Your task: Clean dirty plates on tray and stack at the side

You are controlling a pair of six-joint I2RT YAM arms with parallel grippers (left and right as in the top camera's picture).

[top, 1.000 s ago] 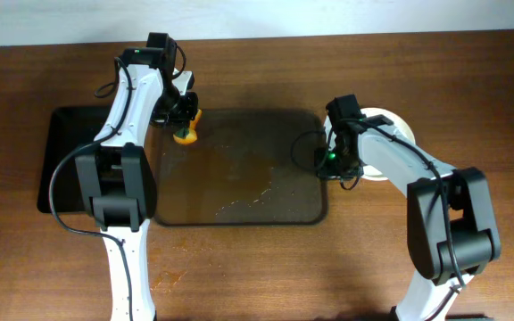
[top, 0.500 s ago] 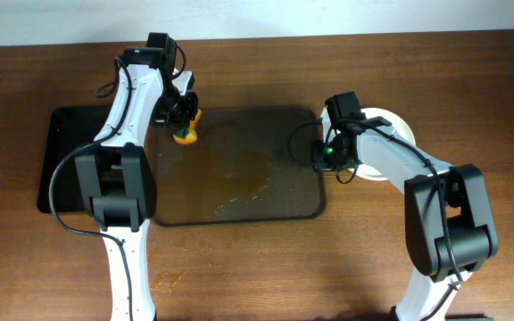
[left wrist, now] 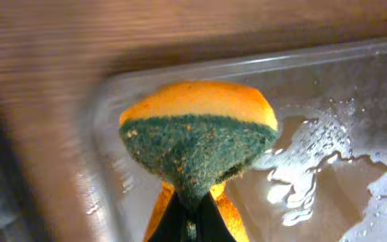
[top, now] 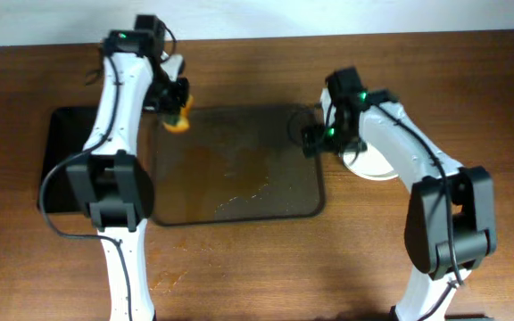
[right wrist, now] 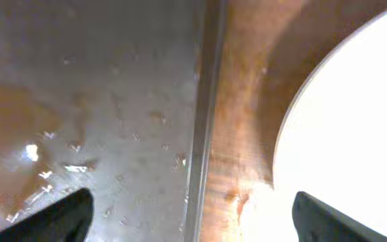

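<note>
left end effector (left wrist: 192, 220): clenched on sponge (left wrist: 197, 144), at far-left corner of tray (top: 239, 212). right end effector (right wrist: 195, 218): released, fingers wide, over tray's right rim; white plate (right wrist: 355, 121) just beside, on desk (top: 435, 62).

White arms (top: 119, 98), black joints (top: 110, 183), cables (top: 50, 192)

Two trays (top: 239, 219), one sponge (top: 176, 119), two arms (top: 117, 98)

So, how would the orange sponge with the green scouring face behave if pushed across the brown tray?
The orange sponge with green scouring face is probably soft: it narrows where the left gripper pinches it. It is likely light, since that small pinch carries it. On the wet brown translucent tray it may slide easily, though the rough green face should drag.
</note>
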